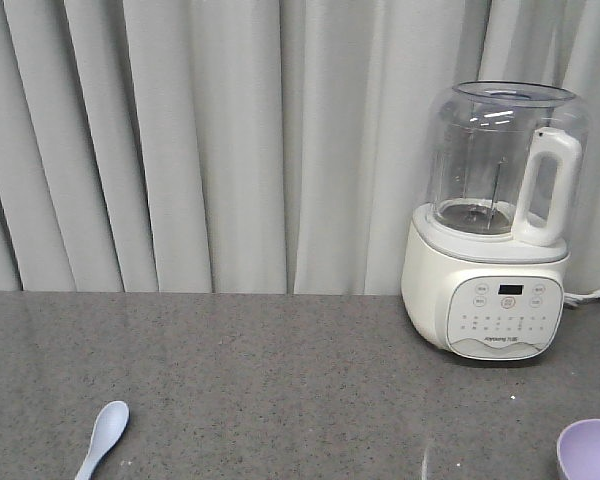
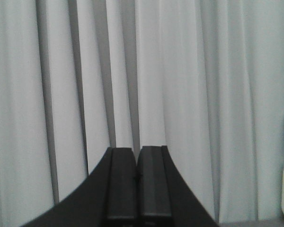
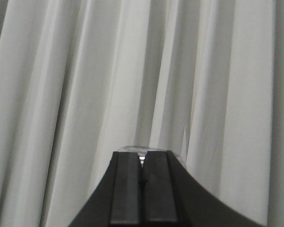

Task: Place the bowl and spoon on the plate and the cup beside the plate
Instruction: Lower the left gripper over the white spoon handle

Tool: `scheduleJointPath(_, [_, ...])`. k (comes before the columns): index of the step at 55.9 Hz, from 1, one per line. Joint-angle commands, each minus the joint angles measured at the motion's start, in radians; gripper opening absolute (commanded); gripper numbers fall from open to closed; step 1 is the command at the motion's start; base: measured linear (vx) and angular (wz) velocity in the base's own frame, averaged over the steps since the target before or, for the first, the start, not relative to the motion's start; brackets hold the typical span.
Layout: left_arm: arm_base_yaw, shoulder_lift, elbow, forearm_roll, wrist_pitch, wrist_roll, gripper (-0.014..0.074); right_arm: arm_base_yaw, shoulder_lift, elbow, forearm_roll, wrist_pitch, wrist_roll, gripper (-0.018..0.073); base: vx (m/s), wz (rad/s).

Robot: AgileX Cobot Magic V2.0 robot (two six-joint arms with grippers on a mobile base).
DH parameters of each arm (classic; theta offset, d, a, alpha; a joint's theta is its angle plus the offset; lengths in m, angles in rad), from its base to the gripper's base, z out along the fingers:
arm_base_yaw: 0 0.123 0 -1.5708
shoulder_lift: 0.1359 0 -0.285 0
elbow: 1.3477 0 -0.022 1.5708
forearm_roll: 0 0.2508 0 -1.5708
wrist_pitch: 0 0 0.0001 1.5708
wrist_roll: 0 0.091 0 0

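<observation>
**Spoon.** Small pale blue-white plastic spoon (image 1: 102,438), flat on the speckled grey stone counter (image 1: 280,380), far left and close to the near edge. The long axis runs on a slant, with the rounded scoop up and away and the handle trailing down-left out of the front view.

**Bowl.** Small lavender-purple plastic bowl (image 1: 592,450), upright at the far right near edge and partly cut off. It is well apart from the spoon, with bare counter between them.

**Plate, cup.** Neither is in any view.

**Left gripper** (image 2: 136,153). Black jaws pressed together, holding nothing. It is raised and faces the pleated grey-white curtain (image 1: 230,140).

**Right gripper** (image 3: 142,155). Black jaws likewise pressed together and empty, aimed at the same curtain.

**Other.** White blender with a clear jug (image 1: 490,300), at the back right against the curtain.

**Judgement.** Nothing is arranged yet. The spoon lies on the left arm's side and the bowl on the right arm's, so each arm is probably nearer its own piece. Either gripper would have to drop to the counter and part its jaws. For the spoon, the jaws would need to close across the slanted handle.
</observation>
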Motion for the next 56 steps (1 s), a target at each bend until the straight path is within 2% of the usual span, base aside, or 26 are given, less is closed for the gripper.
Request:
scheduleJointPath(1, [0.000, 0.161, -0.085, 0.001, -0.035, 0.002, -0.0003, -0.006, 0.164, -0.080, -0.001, -0.003, -0.019, -0.0008, 0.00, 0.00])
scheduleJointPath(12, [0.000, 0.341, -0.101, 0.001, -0.082, 0.002, -0.0001, -0.006, 0.347, -0.088, 0.008, 0.077, 0.004, -0.0007, 0.00, 0.00])
scheduleJointPath(22, [0.000, 0.366, -0.101, 0.001, -0.096, 0.002, 0.0059, -0.006, 0.369, -0.088, 0.006, 0.078, 0.004, 0.0041, 0.00, 0.00])
scheduleJointPath(28, [0.000, 0.366, -0.101, 0.001, -0.096, 0.002, 0.0159, -0.006, 0.369, -0.088, 0.008, 0.072, 0.004, 0.0148, 0.00, 0.00])
scheduleJointPath(38, [0.000, 0.379, -0.101, 0.001, -0.095, 0.002, 0.0434, -0.006, 0.369, -0.088, 0.008, 0.088, 0.015, 0.0470, 0.00, 0.00])
scheduleJointPath(43, [0.000, 0.398, -0.097, -0.020, -0.098, -0.012, 0.0531, -0.006, 0.369, -0.088, 0.008, 0.087, 0.015, 0.0605, 0.00, 0.00])
scheduleJointPath(46, [0.000, 0.420, -0.097, -0.060, -0.097, -0.027, 0.0562, -0.006, 0.369, -0.088, 0.008, 0.086, 0.015, 0.0650, 0.00, 0.00])
scheduleJointPath(51, [-0.014, 0.466, -0.100, -0.052, -0.084, -0.018, 0.0573, -0.006, 0.369, -0.088, 0.008, 0.088, 0.015, 0.0680, 0.00, 0.00])
scheduleJointPath(54, [-0.041, 0.507, -0.123, -0.052, -0.036, 0.004, 0.0569, -0.006, 0.369, -0.088, 0.008, 0.088, 0.015, 0.0676, 0.00, 0.00])
scheduleJointPath(55, [-0.095, 0.623, -0.247, -0.052, 0.167, 0.064, 0.0557, -0.006, 0.369, -0.088, 0.008, 0.088, 0.014, 0.0658, 0.00, 0.00])
scheduleJointPath(56, [-0.100, 0.639, -0.263, -0.052, 0.192, 0.064, 0.0556, -0.006, 0.369, -0.088, 0.008, 0.088, 0.014, 0.0654, 0.00, 0.00])
